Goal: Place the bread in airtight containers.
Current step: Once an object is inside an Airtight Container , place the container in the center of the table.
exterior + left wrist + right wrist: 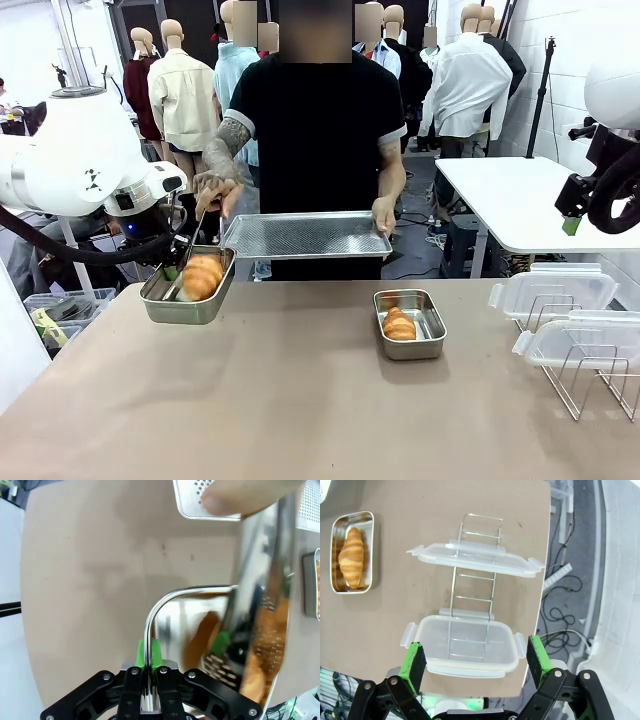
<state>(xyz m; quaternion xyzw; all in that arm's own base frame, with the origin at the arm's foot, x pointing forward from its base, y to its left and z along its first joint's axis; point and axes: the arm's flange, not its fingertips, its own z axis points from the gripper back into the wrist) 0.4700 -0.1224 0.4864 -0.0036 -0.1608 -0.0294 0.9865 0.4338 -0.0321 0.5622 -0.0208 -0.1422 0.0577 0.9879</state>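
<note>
We find our left claw [149, 652] clenched on the rim of a steel pan [185, 305], its green pads pinching the thin edge, the pan held at the table's [300, 420] ten o'clock corner. A bread roll [203, 276] lies in it, and a person's hand [215, 190] reaches tongs [192, 250] down to it. Just toward three o'clock from the table's middle, a second pan [412, 350] rests with a second roll [399, 324] inside. Our right claw [476, 662] hangs spread wide, gripping nothing, above two clear lids [475, 557] on a wire rack [474, 597] at four o'clock.
</note>
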